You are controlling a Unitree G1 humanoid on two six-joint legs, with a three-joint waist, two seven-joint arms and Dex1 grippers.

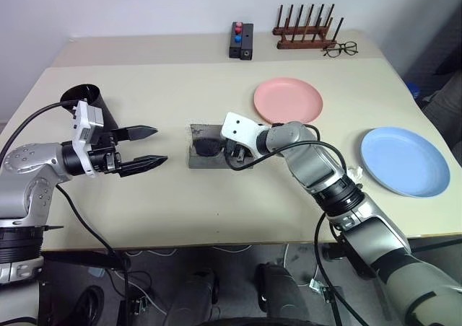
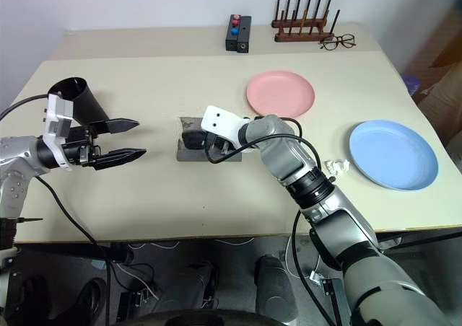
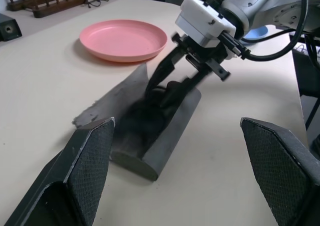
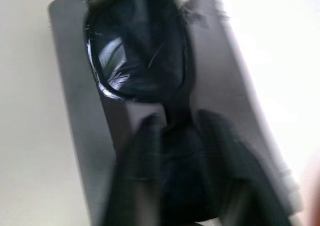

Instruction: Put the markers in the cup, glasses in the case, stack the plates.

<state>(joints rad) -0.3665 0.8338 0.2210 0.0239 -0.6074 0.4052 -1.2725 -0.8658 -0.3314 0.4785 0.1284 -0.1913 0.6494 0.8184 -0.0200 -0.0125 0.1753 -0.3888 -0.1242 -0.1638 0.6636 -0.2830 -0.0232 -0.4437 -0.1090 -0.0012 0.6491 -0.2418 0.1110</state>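
The grey case lies open at the table's middle with the black sunglasses inside it. My right gripper reaches down into the case, its fingers parted on either side of the glasses' bridge. My left gripper hovers open and empty to the left of the case, pointing at it. The black cup sits behind my left wrist. A pink plate lies beyond the case, and a blue plate lies apart at the right. The markers are hidden.
At the back stand a wooden peg rack, wire eyeglasses and a black box with red and blue knobs. A small white scrap lies beside the blue plate. Bare tabletop runs along the front edge.
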